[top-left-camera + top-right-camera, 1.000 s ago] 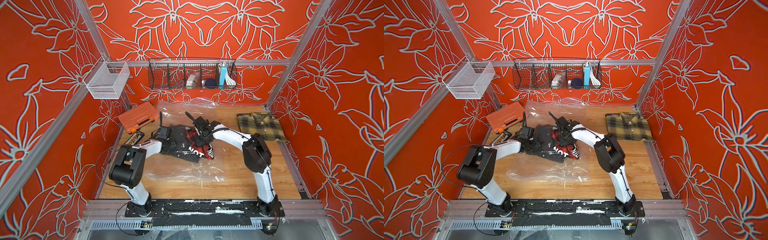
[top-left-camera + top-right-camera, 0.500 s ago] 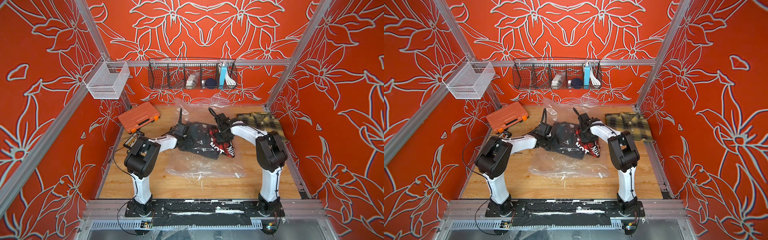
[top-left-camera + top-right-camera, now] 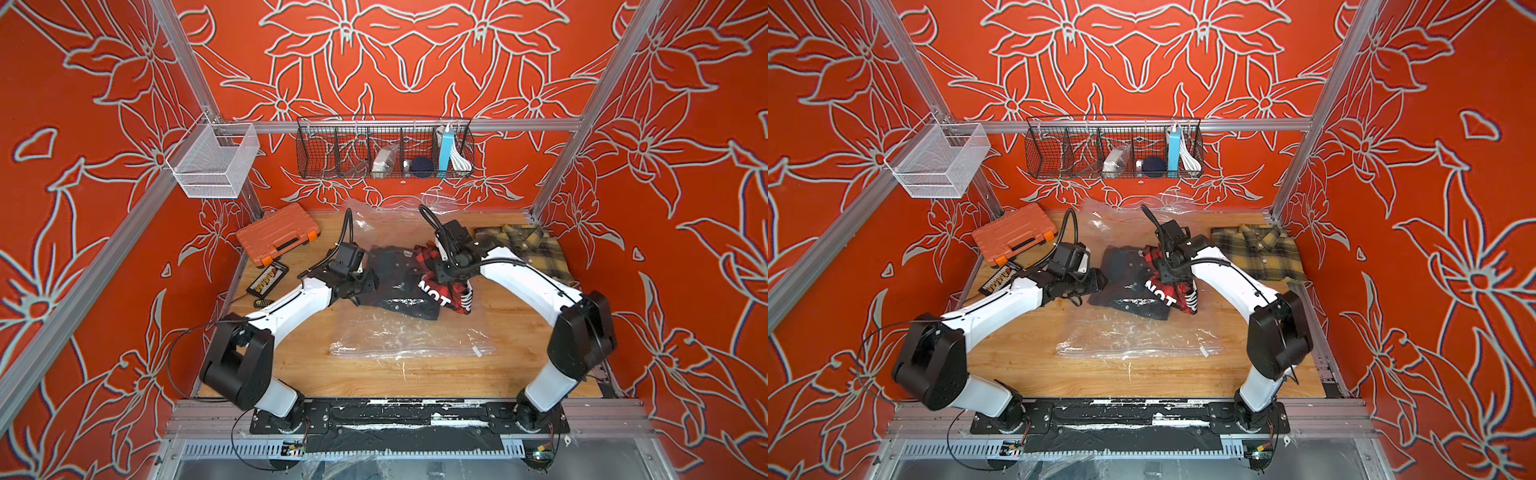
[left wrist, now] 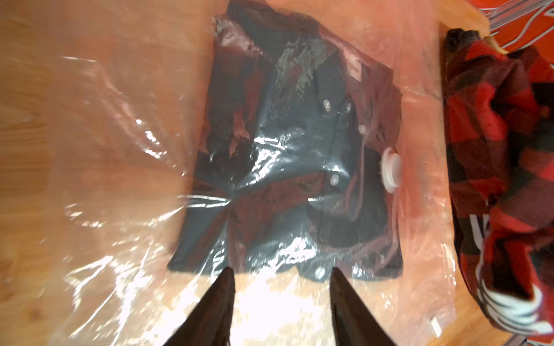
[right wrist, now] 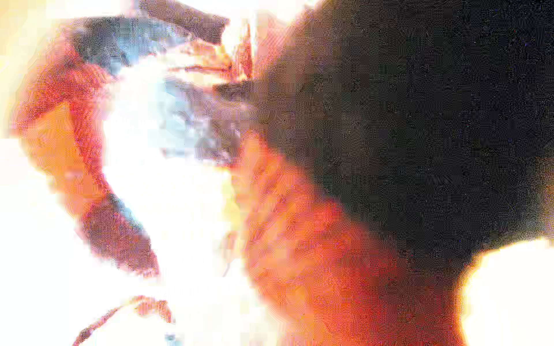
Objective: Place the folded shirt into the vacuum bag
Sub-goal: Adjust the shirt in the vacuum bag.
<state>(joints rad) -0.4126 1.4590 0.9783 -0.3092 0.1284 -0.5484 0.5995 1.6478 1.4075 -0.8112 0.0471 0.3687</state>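
White capitals reading "NOT" show on the red-and-black garment (image 3: 441, 292) at centre frame in both top views.

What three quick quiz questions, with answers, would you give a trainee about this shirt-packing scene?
1. True or false: clear plastic of the bag covers the dark shirt.
2. Which hangs on the back wall? A: black wire basket; B: orange case; C: yellow shirt.
3. Fill in: the left end effector is ___.
Key: 1 true; 2 A; 3 open.
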